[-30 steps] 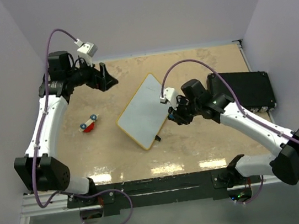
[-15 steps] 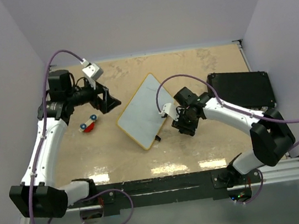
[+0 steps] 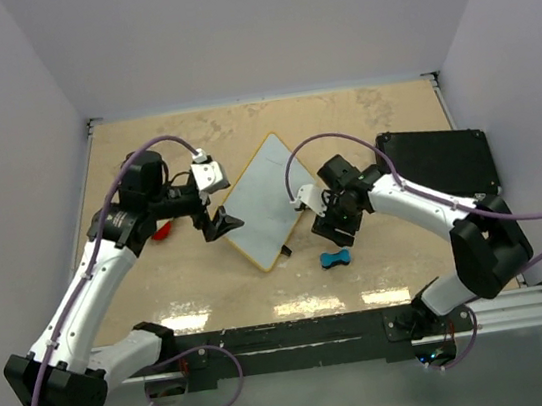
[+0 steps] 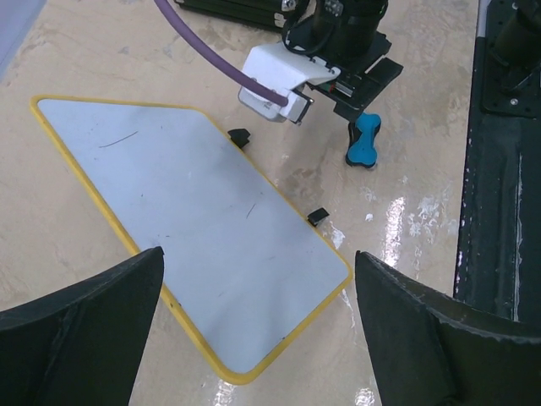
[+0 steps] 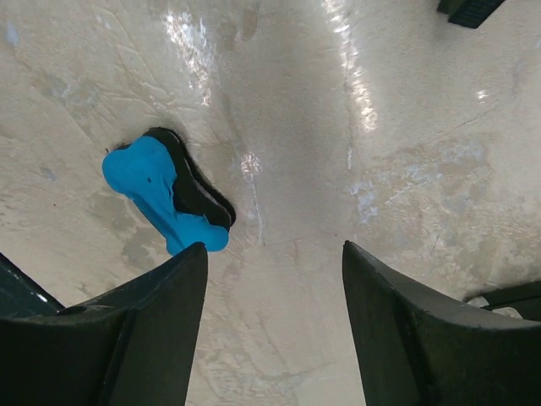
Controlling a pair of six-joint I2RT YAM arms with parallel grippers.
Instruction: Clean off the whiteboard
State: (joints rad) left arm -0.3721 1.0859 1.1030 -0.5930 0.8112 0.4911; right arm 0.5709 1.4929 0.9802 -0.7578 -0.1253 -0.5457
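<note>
The whiteboard [image 3: 263, 202] lies tilted mid-table, yellow-framed, with small black tabs on its right edge. In the left wrist view the whiteboard [image 4: 194, 228] looks wiped, with only faint thin marks. My left gripper [image 3: 215, 221] hangs open over its lower-left edge, and in its own view the left gripper [image 4: 259, 255] straddles the near corner with nothing held. A blue eraser [image 3: 335, 259] lies on the table just right of the board; the same eraser [image 5: 161, 199] rests felt-side tilted. My right gripper [image 3: 339, 230] hovers above it; the right gripper [image 5: 275, 247] is open and empty.
A black rectangular case [image 3: 437, 164] sits at the right side of the table. A small red and white object [image 3: 161, 232] lies partly under my left arm. Grey walls stand on three sides. The black mounting rail [image 4: 499, 169] runs along the near edge.
My right gripper has opened and let go of the blue eraser, which now lies on the table. My left arm has swung down and right to the board's left edge.
</note>
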